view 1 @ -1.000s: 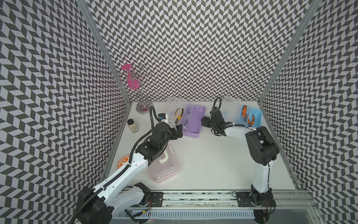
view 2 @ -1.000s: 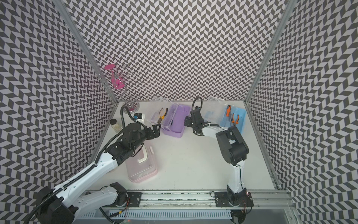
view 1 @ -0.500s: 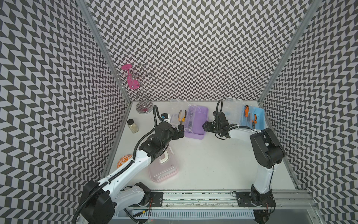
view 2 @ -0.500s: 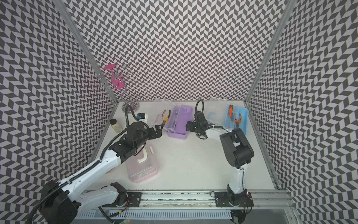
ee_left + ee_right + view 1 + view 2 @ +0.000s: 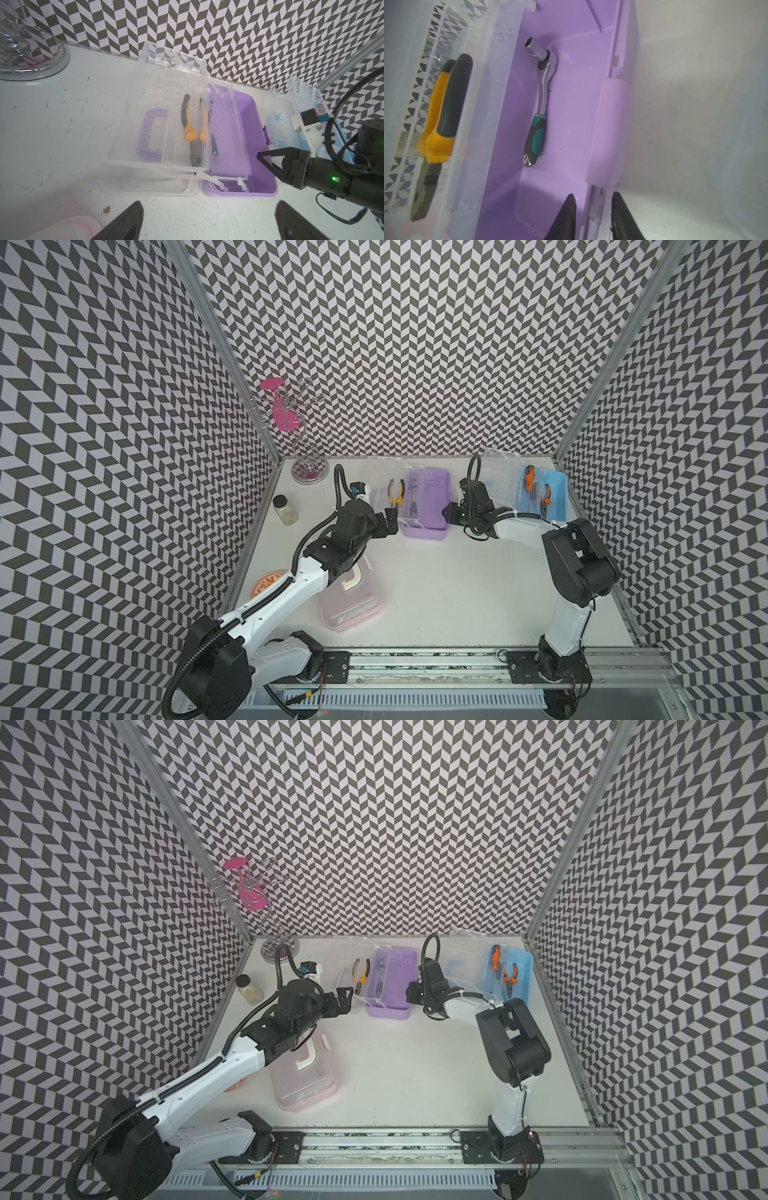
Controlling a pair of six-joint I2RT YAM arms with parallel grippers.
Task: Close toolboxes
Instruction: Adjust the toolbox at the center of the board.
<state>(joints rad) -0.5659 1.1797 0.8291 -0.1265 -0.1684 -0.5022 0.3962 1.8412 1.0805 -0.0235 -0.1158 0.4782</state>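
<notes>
The purple toolbox stands open at the back middle, with its clear lid folded out flat beside it. My right gripper is shut on the box's right wall, one finger inside and one outside. My left gripper is open just short of the lid's near corner, holding nothing. The blue toolbox lies open at the back right. The pink toolbox sits closed at the front left, partly under my left arm.
Orange-handled pliers lie in the clear tray and a ratchet in the purple base. A small jar and a glass stand holding a pink glass stand at the back left. An orange disc lies by the left wall.
My right gripper's jaws have closed from wide apart onto the purple box's right wall. My right gripper and the purple box have shifted slightly towards the front.
</notes>
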